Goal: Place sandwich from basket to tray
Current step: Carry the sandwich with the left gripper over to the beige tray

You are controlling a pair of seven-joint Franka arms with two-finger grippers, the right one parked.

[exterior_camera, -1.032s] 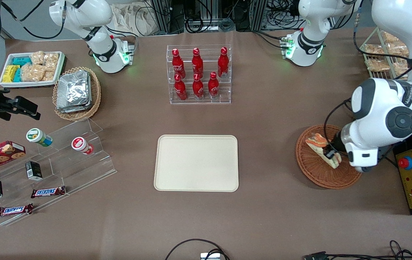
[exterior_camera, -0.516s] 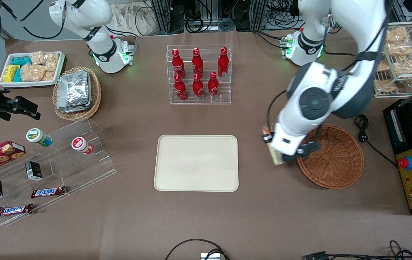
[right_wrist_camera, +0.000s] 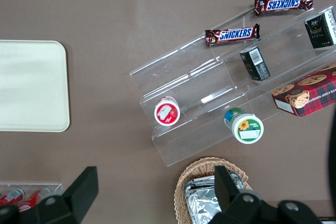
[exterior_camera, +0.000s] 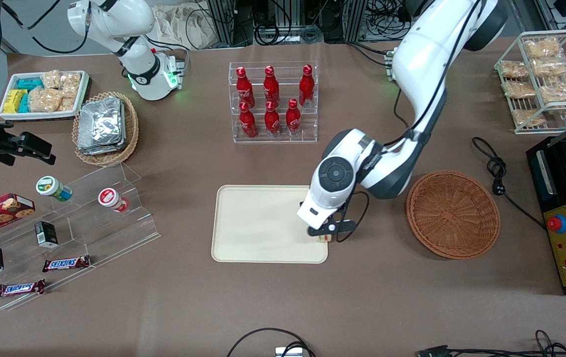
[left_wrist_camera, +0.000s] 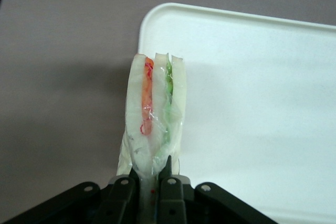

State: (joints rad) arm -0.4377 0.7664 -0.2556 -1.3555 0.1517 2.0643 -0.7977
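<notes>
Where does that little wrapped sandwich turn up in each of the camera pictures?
Front view: only a sliver of the sandwich peeks out under the gripper, at the tray edge nearest the basket.
Left wrist view: the sandwich is clamped between the fingers, over the tray's rim.
Right wrist view: not in it.
Shared landmark: the tray.

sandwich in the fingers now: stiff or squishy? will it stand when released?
The gripper is shut on the sandwich at the tray edge. Bread pinches in at the fingers: likely soft. Thin wedge held on edge, probably tips flat. Clear wrap may be slippery.
</notes>
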